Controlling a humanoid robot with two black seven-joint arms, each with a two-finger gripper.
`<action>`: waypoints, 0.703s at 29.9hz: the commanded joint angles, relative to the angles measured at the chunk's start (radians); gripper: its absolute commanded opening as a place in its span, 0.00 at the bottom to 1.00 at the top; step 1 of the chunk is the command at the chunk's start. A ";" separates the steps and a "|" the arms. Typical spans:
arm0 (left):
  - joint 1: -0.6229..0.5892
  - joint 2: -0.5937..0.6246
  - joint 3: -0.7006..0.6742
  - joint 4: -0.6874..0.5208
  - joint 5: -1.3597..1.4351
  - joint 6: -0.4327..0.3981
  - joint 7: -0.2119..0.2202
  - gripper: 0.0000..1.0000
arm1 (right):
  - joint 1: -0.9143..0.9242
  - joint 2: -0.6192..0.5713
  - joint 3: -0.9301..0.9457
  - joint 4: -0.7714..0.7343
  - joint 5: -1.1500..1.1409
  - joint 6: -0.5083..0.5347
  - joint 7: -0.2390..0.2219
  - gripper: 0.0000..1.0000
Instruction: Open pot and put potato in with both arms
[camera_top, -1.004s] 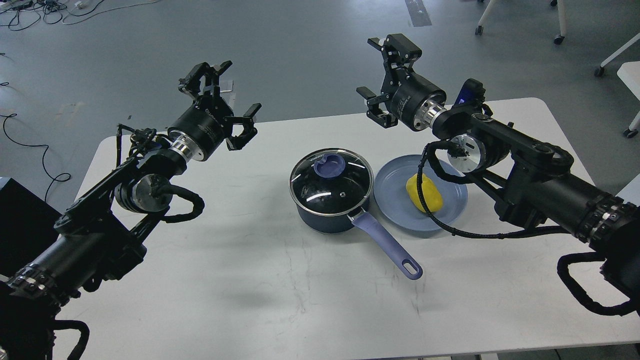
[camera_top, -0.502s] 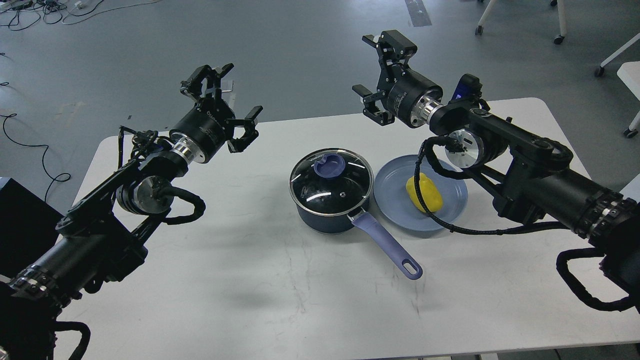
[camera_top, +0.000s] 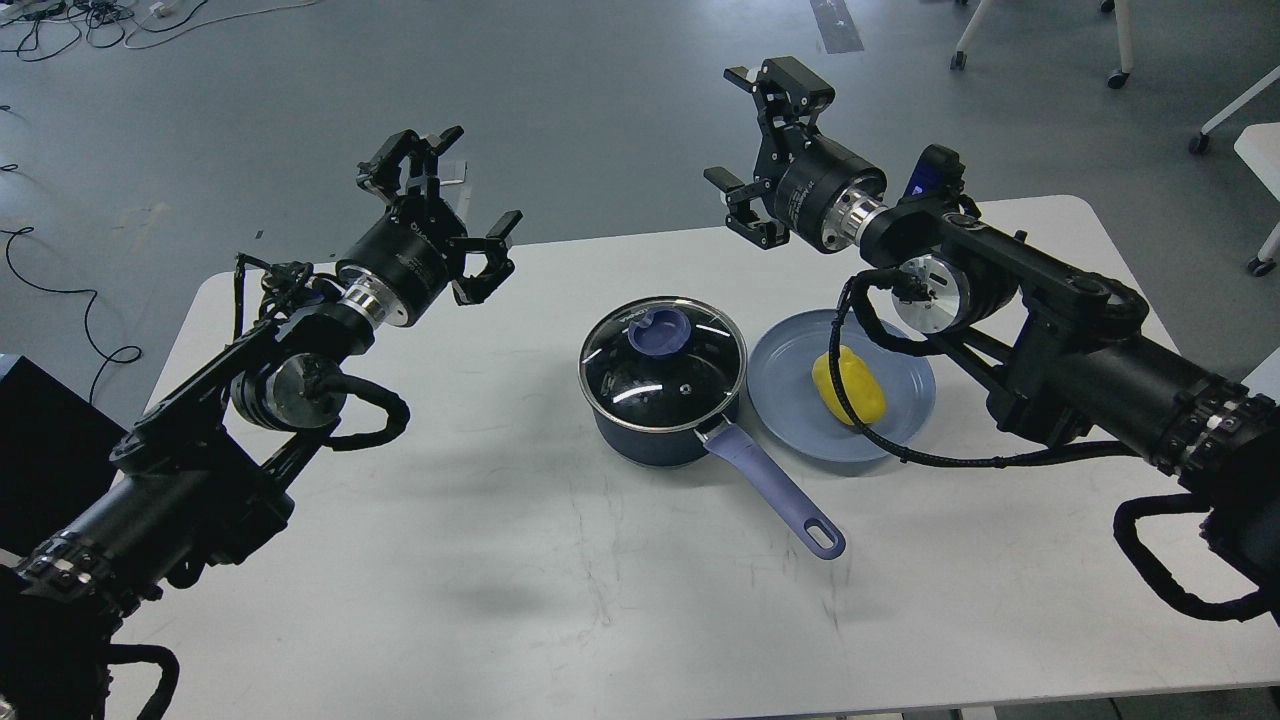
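Observation:
A dark blue pot (camera_top: 662, 385) stands mid-table with its glass lid (camera_top: 662, 362) on, a purple knob (camera_top: 658, 329) on top and a purple handle (camera_top: 775, 487) pointing toward me. A yellow potato (camera_top: 848, 384) lies on a light blue plate (camera_top: 790, 405) just right of the pot. My left gripper (camera_top: 440, 190) is open and empty, raised over the table's far left, well apart from the pot. My right gripper (camera_top: 748, 130) is open and empty, raised beyond the far edge, above and behind the pot and plate.
The white table (camera_top: 560, 560) has bare surface in front and to the left. My right arm's black cable (camera_top: 850, 400) loops over the plate across the potato. Chair legs on castors (camera_top: 1115, 60) stand on the grey floor at far right.
My right gripper has shifted slightly left and up away from the table; the right arm followed. The left gripper barely moved. Pot, lid and potato are unmoved.

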 joint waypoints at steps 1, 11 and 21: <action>-0.002 0.000 0.007 0.000 0.044 0.012 -0.027 0.99 | -0.004 -0.002 0.000 0.000 0.000 0.000 0.000 1.00; -0.020 0.009 0.004 -0.020 0.592 0.177 -0.096 0.98 | -0.007 0.001 0.003 -0.005 0.000 -0.005 0.000 1.00; -0.047 -0.034 0.080 -0.069 1.108 0.420 -0.289 0.98 | -0.032 -0.006 0.032 -0.006 0.000 -0.006 0.000 1.00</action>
